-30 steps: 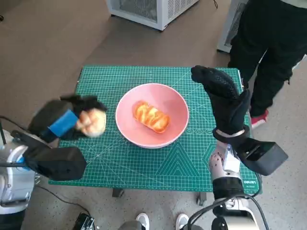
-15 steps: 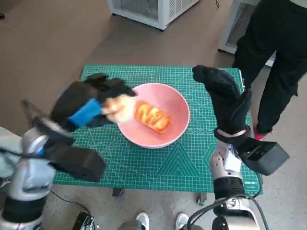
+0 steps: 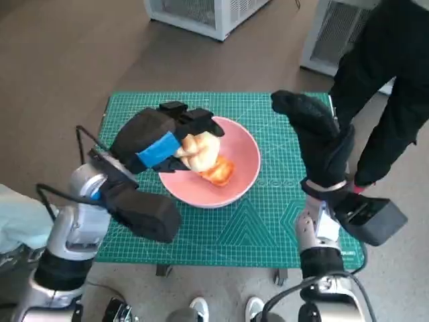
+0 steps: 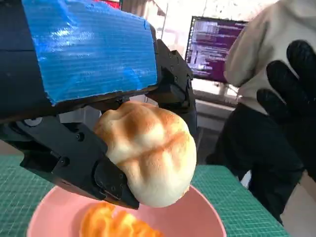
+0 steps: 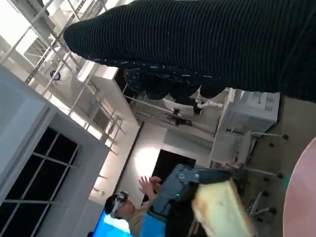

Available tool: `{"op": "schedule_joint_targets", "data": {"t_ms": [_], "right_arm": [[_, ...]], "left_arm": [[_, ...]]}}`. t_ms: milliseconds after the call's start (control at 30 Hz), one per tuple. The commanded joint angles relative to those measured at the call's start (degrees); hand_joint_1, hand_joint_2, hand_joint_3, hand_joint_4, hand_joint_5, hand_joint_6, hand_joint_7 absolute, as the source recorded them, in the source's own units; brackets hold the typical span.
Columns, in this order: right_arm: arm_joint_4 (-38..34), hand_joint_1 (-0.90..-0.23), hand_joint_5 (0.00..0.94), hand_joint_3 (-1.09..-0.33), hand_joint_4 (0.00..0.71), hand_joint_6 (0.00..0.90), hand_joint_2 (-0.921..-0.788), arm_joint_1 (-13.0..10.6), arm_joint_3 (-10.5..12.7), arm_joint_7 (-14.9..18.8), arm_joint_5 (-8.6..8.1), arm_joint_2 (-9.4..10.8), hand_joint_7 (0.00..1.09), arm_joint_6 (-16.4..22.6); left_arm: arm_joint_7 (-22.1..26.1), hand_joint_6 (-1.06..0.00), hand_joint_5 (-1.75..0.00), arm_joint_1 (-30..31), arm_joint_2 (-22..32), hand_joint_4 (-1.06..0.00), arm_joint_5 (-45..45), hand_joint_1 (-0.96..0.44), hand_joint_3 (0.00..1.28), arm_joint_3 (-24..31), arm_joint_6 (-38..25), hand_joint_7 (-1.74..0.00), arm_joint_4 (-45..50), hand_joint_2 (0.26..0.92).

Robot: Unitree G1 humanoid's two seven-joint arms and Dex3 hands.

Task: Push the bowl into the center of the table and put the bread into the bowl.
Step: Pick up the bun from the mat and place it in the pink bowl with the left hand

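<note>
Since before, left hand (image 3: 157, 137) fingers carried round bread (image 3: 199, 150) over bowl (image 3: 244, 176); right hand (image 3: 315, 131) open.

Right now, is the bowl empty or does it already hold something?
Not empty: an orange-glazed bread lies inside the pink bowl, while the left hand holds a pale bun above it.

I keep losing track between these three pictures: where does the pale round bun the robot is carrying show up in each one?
Head view: the bread bun is in the left hand, above the pink bowl.
Left wrist view: picture centre, under the blue-taped hand.
Right wrist view: along the lower edge.
Shared landmark: the pink bowl's rim.
</note>
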State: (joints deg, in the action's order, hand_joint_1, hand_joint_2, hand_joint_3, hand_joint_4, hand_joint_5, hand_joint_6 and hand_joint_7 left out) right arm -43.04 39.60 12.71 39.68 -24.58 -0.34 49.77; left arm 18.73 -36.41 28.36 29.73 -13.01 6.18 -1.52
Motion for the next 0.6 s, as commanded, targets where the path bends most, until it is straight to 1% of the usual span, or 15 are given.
{"op": "schedule_joint_targets", "data": {"t_ms": [33, 267, 500, 567, 600], "right_arm": [[1.0, -0.746, 0.000, -0.843, 0.205, 0.006, -0.921, -1.8, 0.0, -0.1, -0.08, -0.2, 0.58, -0.7], [1.7, -0.746, 0.001, -0.841, 0.205, 0.005, -0.921, -2.3, 0.1, -0.5, 0.06, -0.3, 0.58, -0.9], [2.2, -0.746, 0.001, -0.840, 0.206, 0.006, -0.921, -2.4, -0.1, -1.5, 0.66, -0.3, 0.58, -1.0], [2.3, -0.746, 0.001, -0.840, 0.206, 0.007, -0.921, -2.4, -0.2, -1.7, 0.81, -0.3, 0.58, -1.0], [2.4, -0.746, 0.001, -0.840, 0.206, 0.007, -0.921, -2.4, -0.2, -1.8, 0.87, -0.3, 0.58, -1.1]], "left_arm": [[0.6, -0.64, -1.05, -2.9, -2.7, -0.79, 1.4, 0.00, 0.02, -4.0, 0.8, -1.16, -8.7, 0.918], [0.2, -0.62, -1.08, -4.5, -3.7, -0.76, 1.3, 0.00, 0.04, -5.3, 2.8, -1.19, -14.4, 0.920], [-0.9, -0.61, -1.10, -5.4, -4.7, -0.75, 1.0, 0.00, 0.05, -5.7, 5.2, -1.19, -18.3, 0.920], [-0.9, -0.57, -1.15, -5.4, -4.9, -0.72, 0.4, 0.00, 0.08, -5.4, 5.6, -1.20, -18.8, 0.920], [-0.8, -0.55, -1.18, -5.4, -5.0, -0.69, 0.2, 0.00, 0.10, -5.3, 5.8, -1.23, -19.0, 0.921]]}}
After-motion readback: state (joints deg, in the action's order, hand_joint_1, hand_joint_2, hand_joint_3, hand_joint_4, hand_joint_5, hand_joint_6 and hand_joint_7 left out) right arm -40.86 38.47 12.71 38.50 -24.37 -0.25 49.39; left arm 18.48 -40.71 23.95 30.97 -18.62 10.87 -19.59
